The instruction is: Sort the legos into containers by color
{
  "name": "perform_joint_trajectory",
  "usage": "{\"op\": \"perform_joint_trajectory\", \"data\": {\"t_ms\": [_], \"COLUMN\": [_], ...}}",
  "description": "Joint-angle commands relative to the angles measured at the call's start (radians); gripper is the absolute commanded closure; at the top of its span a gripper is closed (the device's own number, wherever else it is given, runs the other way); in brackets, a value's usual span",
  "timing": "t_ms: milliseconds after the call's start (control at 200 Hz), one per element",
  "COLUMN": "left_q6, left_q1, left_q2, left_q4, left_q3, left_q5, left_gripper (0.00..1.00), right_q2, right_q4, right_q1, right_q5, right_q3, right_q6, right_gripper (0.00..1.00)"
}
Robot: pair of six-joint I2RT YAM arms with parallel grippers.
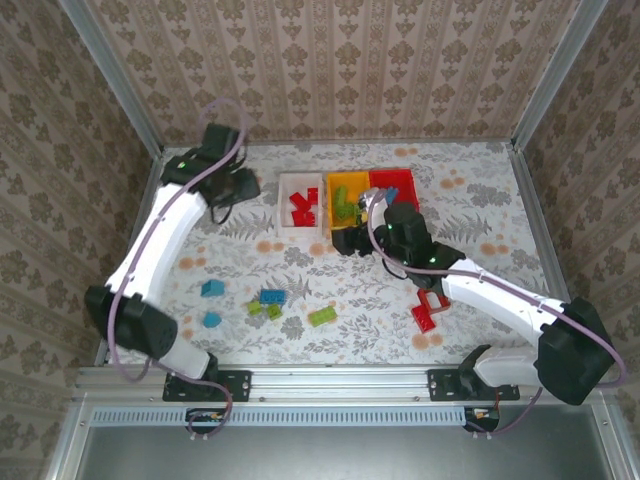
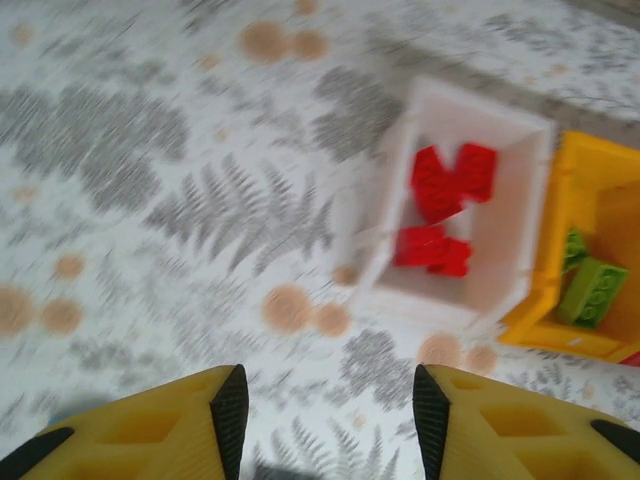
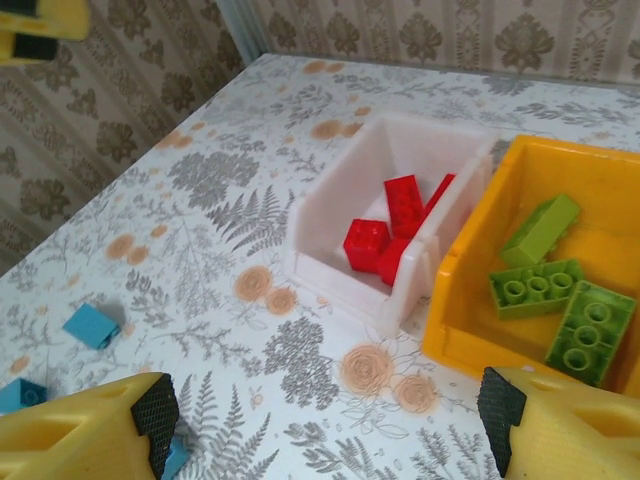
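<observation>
Three smooth, boxy plastic bins stand side by side far back on the flowery table (image 1: 470,200): white bin (image 1: 300,180), yellow bin (image 1: 350,181), red bin (image 1: 400,183). Their long sides run away from the arms. Bumpy red bricks (image 3: 385,230) lie in the white bin, and green bricks (image 3: 540,290) lie in the yellow bin. Loose blue bricks (image 1: 272,297) lie nearer. The left gripper (image 2: 330,410) and the right gripper (image 3: 325,425) both gape, empty.
</observation>
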Motion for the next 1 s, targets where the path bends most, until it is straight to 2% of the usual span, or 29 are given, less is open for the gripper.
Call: {"op": "perform_joint_trajectory", "data": {"t_ms": [0, 220, 355, 520, 625, 810, 995], "left_q6": [-0.075, -0.165, -0.208, -0.187, -0.164, -0.15, -0.142], "left_q1": [0.056, 0.083, 0.084, 0.09, 0.091, 0.091, 0.09], "left_q2": [-0.157, -0.418, -0.546, -0.616, -0.648, -0.675, -0.694], "left_q4": [-0.035, -0.103, -0.144, -0.219, -0.24, -0.262, -0.289], "left_q3": [-0.17, -0.504, -0.608, -0.567, -0.508, -0.453, -0.448], "left_q5": [0.091, 0.169, 0.182, 0.119, 0.064, 0.003, -0.004], "left_gripper": [0.51, 0.51, 0.51, 0.51, 0.51, 0.51, 0.51], "right_q2": [0.042, 0.222, 0.288, 0.284, 0.31, 0.445, 0.637], "right_q4": [-0.027, -0.012, -0.09, -0.072, -0.068, -0.03, -0.014], "right_q1": [0.078, 0.278, 0.388, 0.421, 0.425, 0.429, 0.439], "right_q5": [0.039, 0.003, 0.017, 0.069, 0.081, 0.068, 0.018], "right_q3": [0.025, 0.103, 0.122, 0.089, 0.126, 0.246, 0.434], "right_q6": [-0.073, -0.158, -0.273, -0.255, -0.268, -0.28, -0.268], "right_gripper": [0.18, 0.19, 0.18, 0.18, 0.18, 0.16, 0.15]}}
